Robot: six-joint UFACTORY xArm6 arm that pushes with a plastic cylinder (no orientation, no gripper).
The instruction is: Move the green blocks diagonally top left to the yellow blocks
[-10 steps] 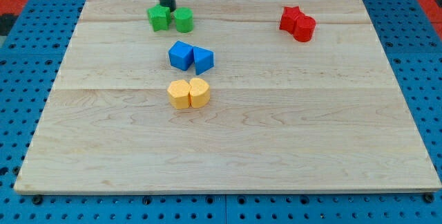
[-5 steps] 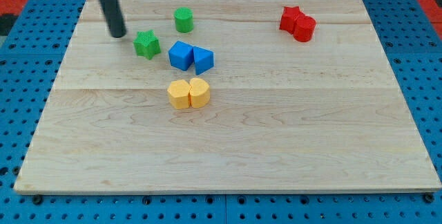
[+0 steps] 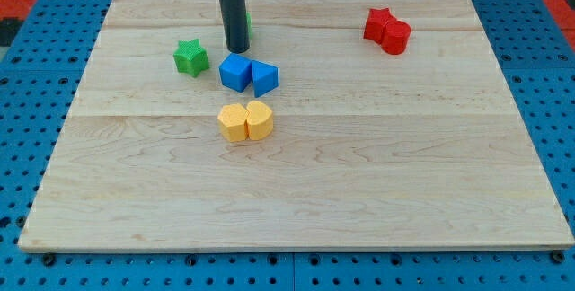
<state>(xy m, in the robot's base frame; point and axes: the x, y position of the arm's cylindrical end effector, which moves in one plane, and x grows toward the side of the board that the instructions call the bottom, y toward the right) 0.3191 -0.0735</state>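
Note:
A green star block (image 3: 190,57) lies left of the two blue blocks (image 3: 248,74). A second green block (image 3: 247,25) is almost hidden behind my rod; only a green sliver shows at the rod's right side. My tip (image 3: 237,48) rests on the board just above the left blue block, right of the green star. Two yellow blocks (image 3: 245,121) sit side by side below the blue ones.
Two red blocks (image 3: 387,30), one a star, sit touching at the view's top right. The wooden board (image 3: 359,174) lies on a blue pegboard surface.
The rod has swung from the view's upper left to the right, now standing in front of the green round block. The green star has stayed left of the blue blocks.

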